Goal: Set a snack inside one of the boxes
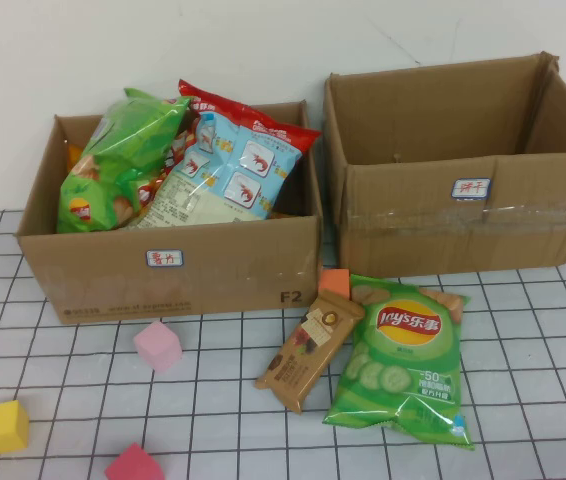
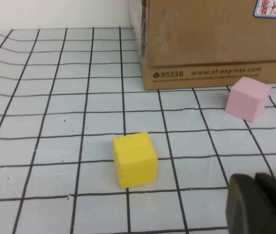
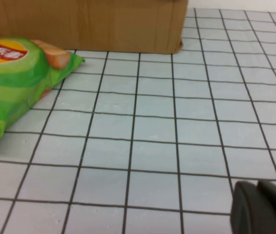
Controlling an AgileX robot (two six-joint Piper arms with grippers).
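Covering the table, white grid sheet (image 1: 523,360), both grippers low.

Right box (image 1: 468,215) open-topped; left box (image 1: 173,270) crowded with bags (image 1: 225,165).

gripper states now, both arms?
Left gripper: shut, empty, low over the gridded table near the yellow foam cube.
Right gripper: shut, empty, beside the green Lay's chip bag.
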